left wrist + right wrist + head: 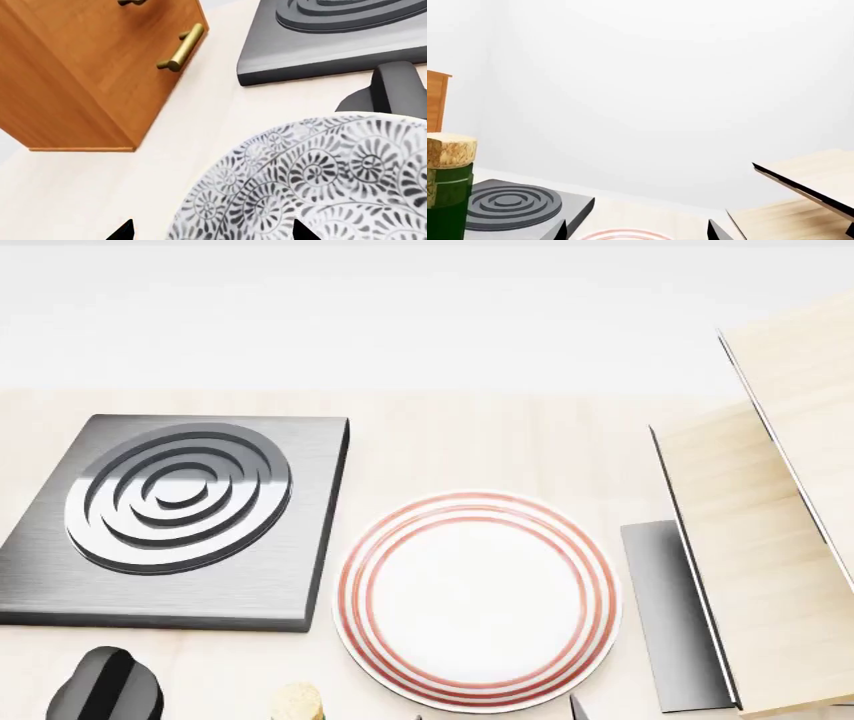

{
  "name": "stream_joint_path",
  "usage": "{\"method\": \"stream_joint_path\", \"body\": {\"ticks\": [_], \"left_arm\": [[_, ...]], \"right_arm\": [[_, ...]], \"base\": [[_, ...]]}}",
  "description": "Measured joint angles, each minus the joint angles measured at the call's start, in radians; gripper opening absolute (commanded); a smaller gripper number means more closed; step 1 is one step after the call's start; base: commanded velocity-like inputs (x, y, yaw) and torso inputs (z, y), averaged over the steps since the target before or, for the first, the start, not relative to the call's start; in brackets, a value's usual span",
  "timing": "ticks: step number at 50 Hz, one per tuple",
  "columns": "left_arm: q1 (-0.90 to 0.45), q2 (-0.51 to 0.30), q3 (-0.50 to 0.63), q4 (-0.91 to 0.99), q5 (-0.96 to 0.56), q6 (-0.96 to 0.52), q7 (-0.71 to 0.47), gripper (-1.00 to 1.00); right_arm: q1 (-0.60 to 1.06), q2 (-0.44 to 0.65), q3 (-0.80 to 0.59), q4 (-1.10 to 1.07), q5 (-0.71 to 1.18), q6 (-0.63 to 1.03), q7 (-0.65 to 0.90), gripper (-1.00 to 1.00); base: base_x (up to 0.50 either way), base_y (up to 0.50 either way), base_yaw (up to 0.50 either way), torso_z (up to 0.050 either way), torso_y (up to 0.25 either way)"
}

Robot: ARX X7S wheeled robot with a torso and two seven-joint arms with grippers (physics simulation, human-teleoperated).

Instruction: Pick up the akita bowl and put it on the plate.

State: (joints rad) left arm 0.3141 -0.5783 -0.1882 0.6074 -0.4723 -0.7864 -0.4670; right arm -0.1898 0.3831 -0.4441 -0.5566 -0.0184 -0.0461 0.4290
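The akita bowl [313,180], white with a dense grey-black leaf pattern, fills the lower part of the left wrist view; it is out of the head view. My left gripper [213,232] is open and straddles the bowl's near rim, one fingertip [125,231] outside the bowl and the other over its inside. The plate [478,598], white with red rings, lies flat at the centre front of the head view, and its edge [620,234] shows between the fingers of my right gripper [637,231]. That gripper is open, holds nothing and hovers short of the plate.
A dark square burner [174,510] with concentric rings lies left of the plate, with a black knob [107,685] in front of it. A wooden cabinet [100,75] with brass handles stands by the bowl. A cork-topped green bottle [447,190] is near the burner. Pale wooden boards [761,540] rise at the right.
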Motion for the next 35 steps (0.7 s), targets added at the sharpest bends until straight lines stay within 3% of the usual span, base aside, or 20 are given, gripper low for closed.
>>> {"method": "stream_joint_path", "body": {"ticks": [35], "left_arm": [[-0.015, -0.016, 0.001, -0.03, -0.031, -0.05, 0.035, 1.0]], "right_arm": [[0.006, 0.007, -0.008, 0.004, 0.007, -0.002, 0.008, 1.0]], "base": [[0.0, 0.0, 0.0, 0.0, 0.0]]}}
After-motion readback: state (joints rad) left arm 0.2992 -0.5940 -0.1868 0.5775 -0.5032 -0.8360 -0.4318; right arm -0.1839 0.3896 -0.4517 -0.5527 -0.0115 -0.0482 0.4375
